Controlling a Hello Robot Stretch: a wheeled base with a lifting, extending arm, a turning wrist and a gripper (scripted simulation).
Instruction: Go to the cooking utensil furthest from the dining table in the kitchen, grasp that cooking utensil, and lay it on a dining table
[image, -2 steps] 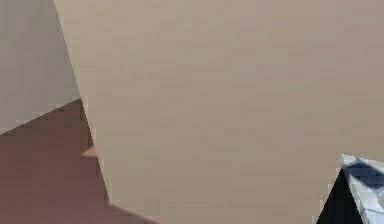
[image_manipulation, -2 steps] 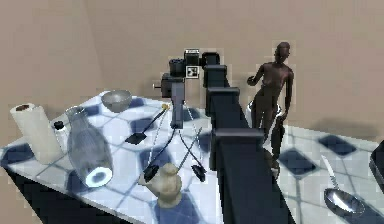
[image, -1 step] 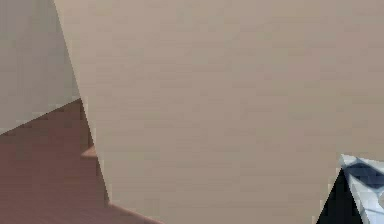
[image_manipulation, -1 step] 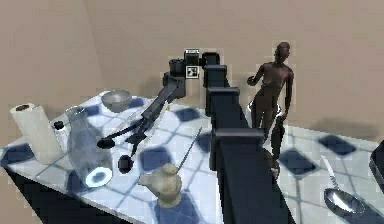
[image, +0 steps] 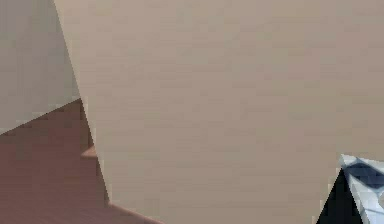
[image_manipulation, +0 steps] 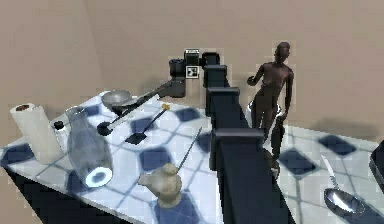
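On a blue-and-white tiled counter (image_manipulation: 300, 160) lie several cooking utensils. A small grey pan (image_manipulation: 117, 98) lies at the far left. Nearer lies a black spatula (image_manipulation: 142, 130). The arm's dark bar (image_manipulation: 235, 140) rises over the counter to two white marker squares (image_manipulation: 193, 57). Left of them is the gripper (image_manipulation: 172, 86), its fingers reaching down beside the pan. I cannot tell whether it holds anything.
A paper towel roll (image_manipulation: 30, 130), a glass jug (image_manipulation: 88, 152) and a beige vase (image_manipulation: 160, 186) with a thin utensil stand near the counter's front. A dark figure statue (image_manipulation: 272, 88) stands right of the arm. A silver spoon (image_manipulation: 345, 202) lies bottom right. A tan wall (image: 220, 100) stands ahead, with reddish floor (image: 45, 165).
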